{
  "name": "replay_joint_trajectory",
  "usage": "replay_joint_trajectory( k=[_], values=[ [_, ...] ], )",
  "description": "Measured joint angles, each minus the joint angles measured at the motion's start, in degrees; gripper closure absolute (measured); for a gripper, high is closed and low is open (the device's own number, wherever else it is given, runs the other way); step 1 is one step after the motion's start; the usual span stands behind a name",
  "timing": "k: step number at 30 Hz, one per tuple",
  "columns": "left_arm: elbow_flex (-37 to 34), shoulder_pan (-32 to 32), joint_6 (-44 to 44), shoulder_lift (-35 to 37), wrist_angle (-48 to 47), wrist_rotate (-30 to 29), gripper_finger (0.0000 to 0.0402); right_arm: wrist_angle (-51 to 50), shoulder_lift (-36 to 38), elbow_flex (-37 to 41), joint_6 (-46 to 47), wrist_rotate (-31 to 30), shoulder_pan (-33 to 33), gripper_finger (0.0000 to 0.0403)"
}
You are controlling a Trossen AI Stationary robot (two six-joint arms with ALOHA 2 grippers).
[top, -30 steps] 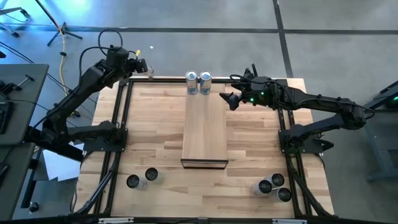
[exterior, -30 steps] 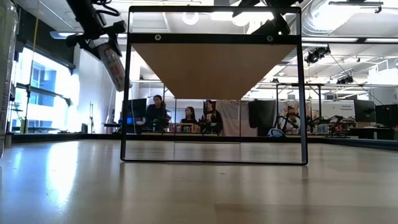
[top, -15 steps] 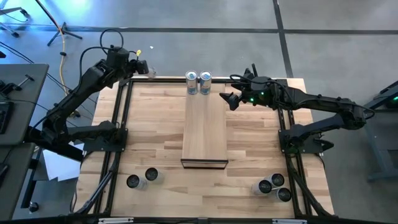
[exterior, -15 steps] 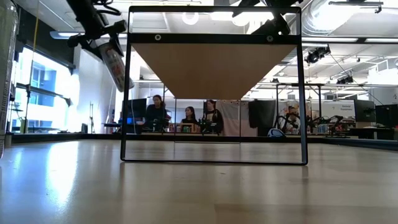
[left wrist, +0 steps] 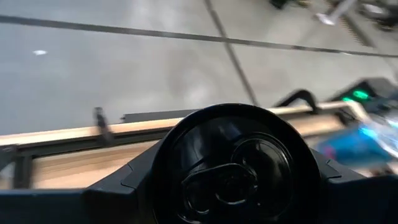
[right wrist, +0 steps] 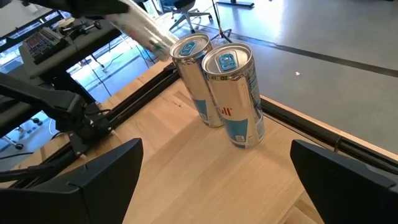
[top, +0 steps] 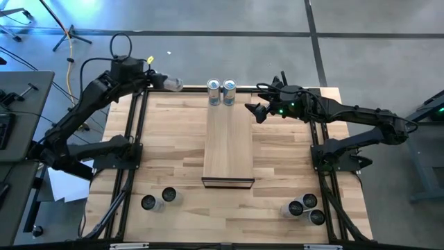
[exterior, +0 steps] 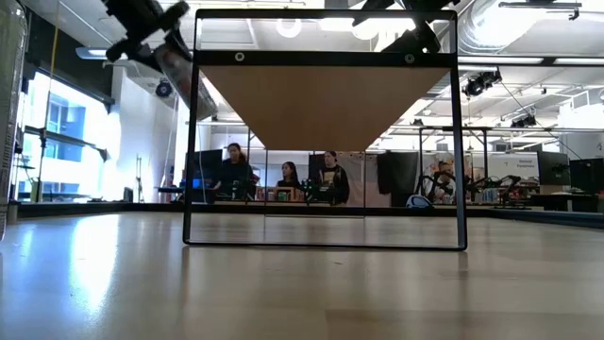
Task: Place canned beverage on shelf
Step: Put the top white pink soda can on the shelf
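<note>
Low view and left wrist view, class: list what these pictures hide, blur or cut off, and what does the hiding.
- Low view: the two standing cans are hidden by the shelf, seen from below.
- Left wrist view: the held can shows only its dark end; its label faces away.
- Low view: the held can is motion-blurred.
- High view: labels of the lower cans are too small to read.

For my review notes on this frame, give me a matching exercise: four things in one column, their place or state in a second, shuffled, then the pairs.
Things:
1. left gripper
2. right gripper
3. two upright cans
4. three cans

Places or states:
A. standing side by side at the shelf's far end
B. open, empty, beside the shelf's far end
C. grouped on the tabletop at the near right corner
D. closed on a can, carried in the air at the table's far left

Pairs: 1-D, 2-B, 3-A, 4-C
</note>
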State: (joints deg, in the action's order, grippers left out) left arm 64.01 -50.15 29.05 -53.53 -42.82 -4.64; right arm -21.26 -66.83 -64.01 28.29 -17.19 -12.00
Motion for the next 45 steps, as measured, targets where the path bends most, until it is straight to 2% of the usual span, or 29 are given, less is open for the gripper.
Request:
replay_joint_trajectory(
  k=[4, 10, 18, 28, 35, 45],
  values=[
    [0.0, 2.3, -0.6, 2.6, -0.1, 3.2, 0.0181, 0.0, 0.0, 0.0, 0.0, -0.2, 0.0, 0.0009],
    [0.0, 6.0, -1.2, 5.4, -0.2, 3.4, 0.0181, 0.0, 0.0, 0.0, 0.2, -0.2, 0.0, 0.0009],
    [0.0, 10.3, -3.7, 7.6, -0.2, 8.8, 0.0181, 0.0, 0.0, 0.0, 0.2, 0.8, 0.1, 0.0009],
    [0.0, 17.1, -4.4, 7.2, 1.8, 9.1, 0.0181, 1.6, 0.0, 0.0, 0.2, 9.0, 0.1, 0.0009],
    [0.0, 22.0, -5.3, 7.2, 5.3, 9.2, 0.0181, 7.0, 0.0, 0.0, 0.2, 9.2, 0.1, 0.0009],
    [0.0, 27.3, -5.3, 5.8, 14.4, 9.2, 0.0181, 7.4, 0.0, 0.0, -0.1, 9.2, 0.1, 0.0009]
  ],
)
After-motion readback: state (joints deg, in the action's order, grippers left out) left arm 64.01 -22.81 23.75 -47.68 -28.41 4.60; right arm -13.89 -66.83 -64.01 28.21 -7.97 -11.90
